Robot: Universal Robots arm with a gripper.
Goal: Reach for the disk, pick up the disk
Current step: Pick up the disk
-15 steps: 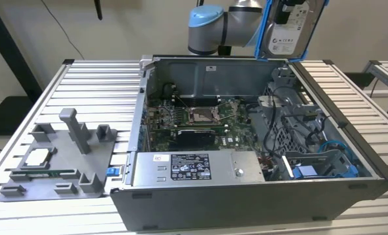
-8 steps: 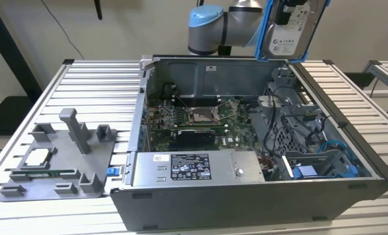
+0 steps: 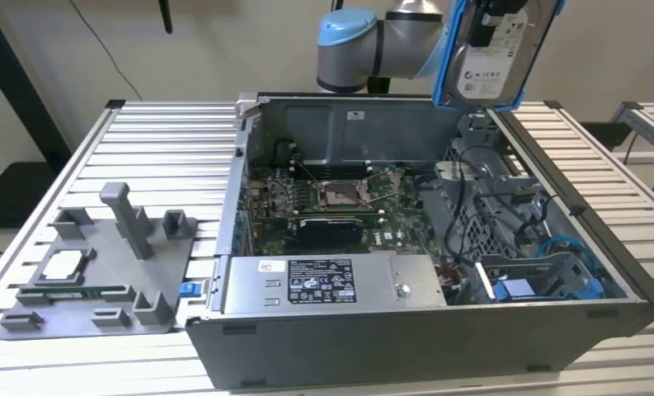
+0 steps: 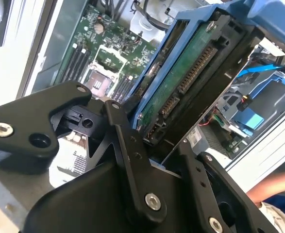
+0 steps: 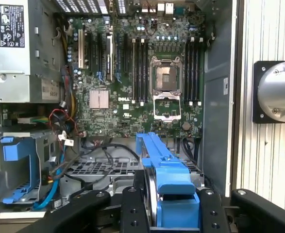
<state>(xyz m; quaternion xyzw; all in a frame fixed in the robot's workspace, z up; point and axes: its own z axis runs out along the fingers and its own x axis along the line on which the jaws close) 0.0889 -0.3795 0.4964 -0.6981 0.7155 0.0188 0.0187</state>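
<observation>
The jaws are clamped on the disk [image 4: 191,82], its blue bracket [image 5: 174,194] pinched between the black fingers [image 4: 132,160] in both wrist views. In the exterior view the disk [image 3: 494,58] hangs on edge, long axis near vertical, well above the open computer case [image 3: 415,330] near its back wall. The arm [image 3: 355,49] reaches in from behind the case. The case stands on the slatted surface [image 3: 162,148].
</observation>
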